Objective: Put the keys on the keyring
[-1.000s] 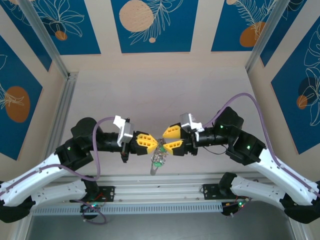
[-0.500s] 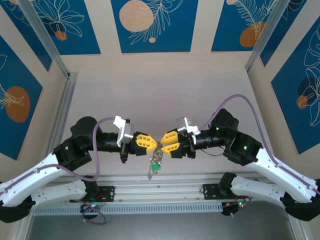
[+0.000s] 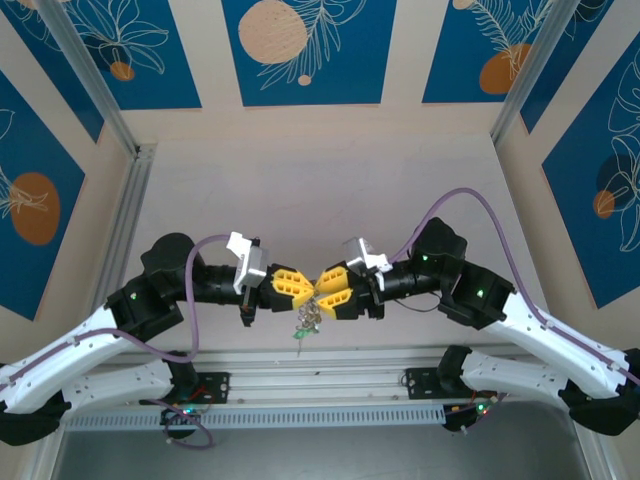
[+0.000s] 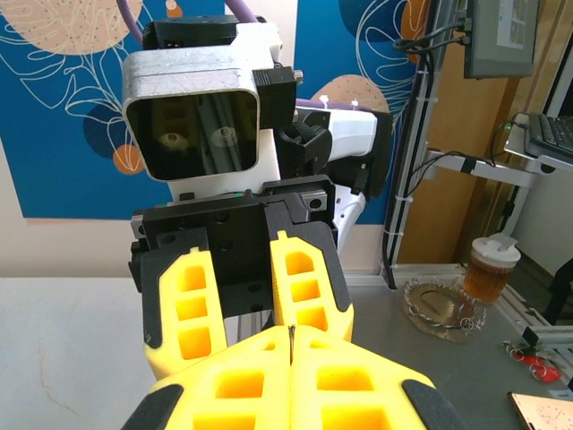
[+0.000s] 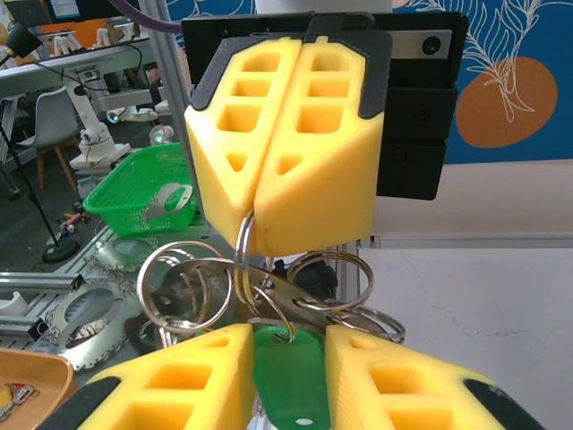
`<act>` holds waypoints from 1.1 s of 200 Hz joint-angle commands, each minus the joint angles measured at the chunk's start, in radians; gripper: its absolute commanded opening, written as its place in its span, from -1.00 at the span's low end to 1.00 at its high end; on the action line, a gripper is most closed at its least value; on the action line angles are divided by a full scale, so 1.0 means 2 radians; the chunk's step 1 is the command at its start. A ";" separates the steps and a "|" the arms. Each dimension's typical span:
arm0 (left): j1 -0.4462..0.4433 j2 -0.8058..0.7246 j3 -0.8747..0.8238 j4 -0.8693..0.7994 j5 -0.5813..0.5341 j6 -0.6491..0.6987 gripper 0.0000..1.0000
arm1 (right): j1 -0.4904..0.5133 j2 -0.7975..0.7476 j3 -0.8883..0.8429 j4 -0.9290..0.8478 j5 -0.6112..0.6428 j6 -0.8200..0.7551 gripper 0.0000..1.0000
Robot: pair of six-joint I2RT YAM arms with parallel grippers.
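Feeding a key onto the keyring in mid-air, tip to tip

From the top camera I am watching the left gripper [image 3: 311, 289] and right gripper [image 3: 322, 291] meeting nose to nose above the near edge of the table [image 3: 300, 190], the keys [image 3: 307, 322] dangling just below; in the left wrist view the left fingers [image 4: 233, 385] are pressing flat together, so I am treating that hand as the rigid anchor; in the right wrist view the left gripper is pinching the keyring [image 5: 243, 235] at its tips, while the right fingers [image 5: 179, 376] are standing apart either side of the green tag [image 5: 291, 372], and I cannot tell whether they are squeezing it. I am aiming to close squarely on the tag, then ease the key [image 5: 295, 294] slowly along the wire, since a sideways tug risks pulling the keyring free
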 commanded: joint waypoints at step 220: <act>0.002 -0.014 0.021 -0.068 -0.053 0.053 -1.00 | -0.016 -0.044 0.006 -0.053 0.056 -0.021 -1.00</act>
